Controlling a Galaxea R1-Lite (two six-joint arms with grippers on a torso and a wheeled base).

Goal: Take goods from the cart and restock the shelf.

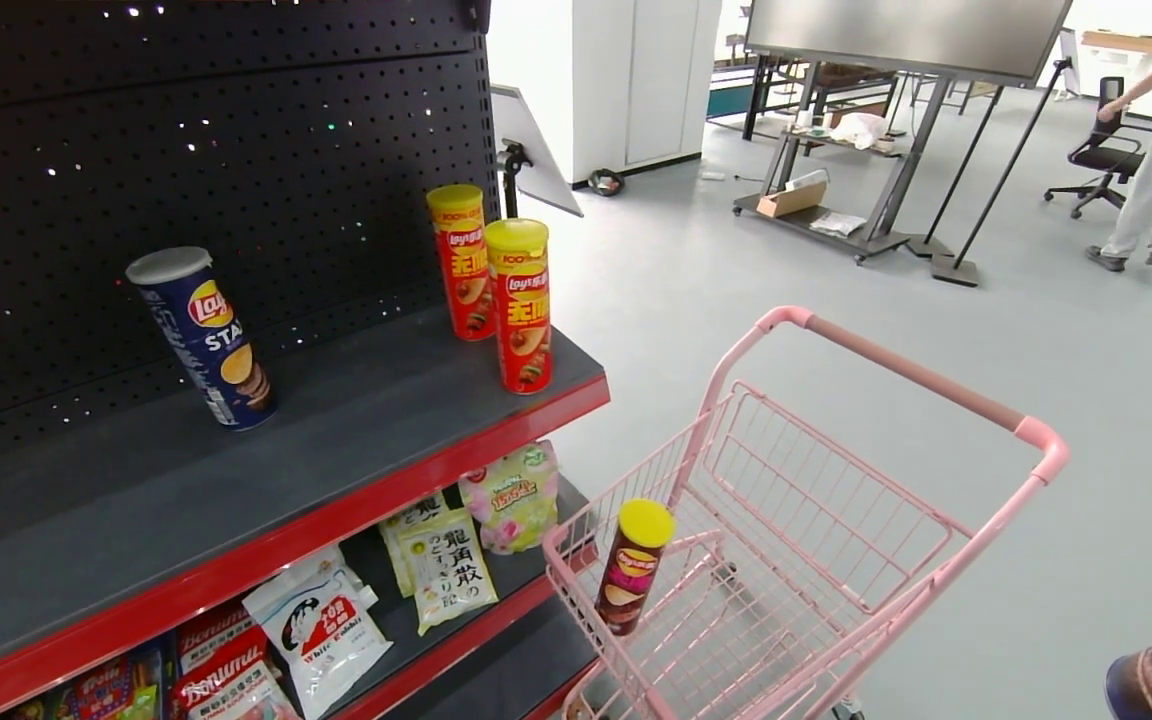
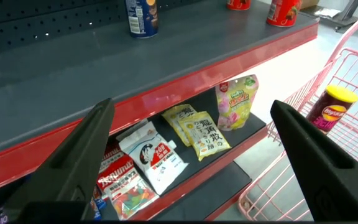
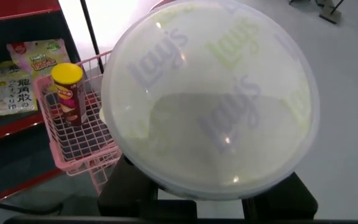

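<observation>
You are facing the shelf (image 1: 336,430) at ten o'clock, with the pink cart (image 1: 836,520) sitting at five. A yellow-lidded chip canister (image 1: 633,565) is standing in its nine o'clock corner. It is probably light, stiff, slick and crushable, so take it mid-body. Your right gripper (image 3: 204,202) is clamping a second canister (image 3: 210,93), and your left gripper (image 2: 191,109) is gaping wide.

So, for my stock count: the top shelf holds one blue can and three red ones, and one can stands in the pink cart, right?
No: the head view shows two red cans, not three, with the blue can on the top shelf. One dark can stands in the pink cart.
</observation>
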